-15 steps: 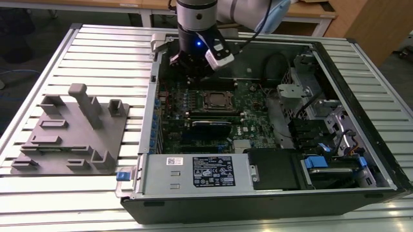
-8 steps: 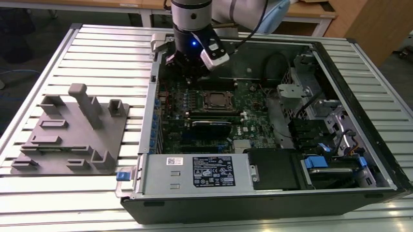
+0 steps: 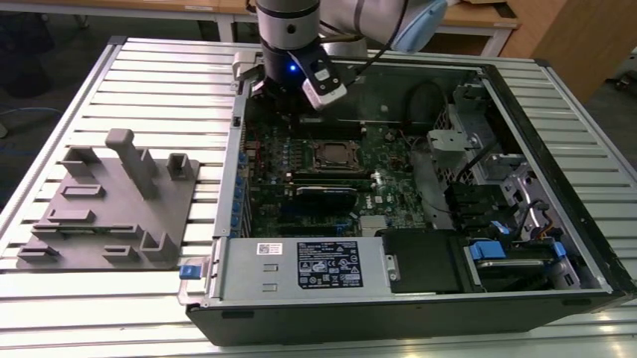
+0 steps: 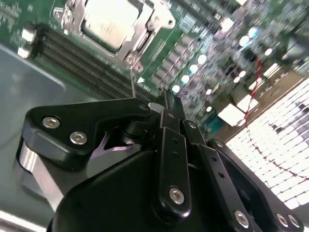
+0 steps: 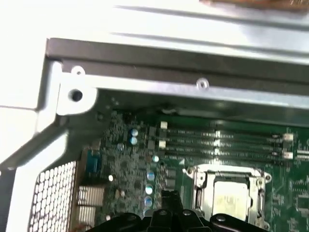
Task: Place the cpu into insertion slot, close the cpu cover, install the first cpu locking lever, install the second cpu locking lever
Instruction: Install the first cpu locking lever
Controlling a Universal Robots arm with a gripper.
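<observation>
The hand hangs low inside the open computer case, above the far edge of the green motherboard. It is a little beyond the insertion slot and toward the exterior view's left of it, not touching it. In the second wrist view its black fingers converge to one narrow tip, so the hand is closed, with nothing visible between the fingertips.

The cpu sits in the slot, its pale metal top facing up. The cpu cover lies flat around it and frames that top through its square window. The first wrist view shows the same: the cpu framed by the cover, near the hand's tip. A thin metal rod rises from the cover's corner toward the fingertips; whether it touches them I cannot tell. Long black memory slots run just beyond the socket. On the exterior view's left, a grey fixture tray rests on the slatted bench, close beside the case.
</observation>
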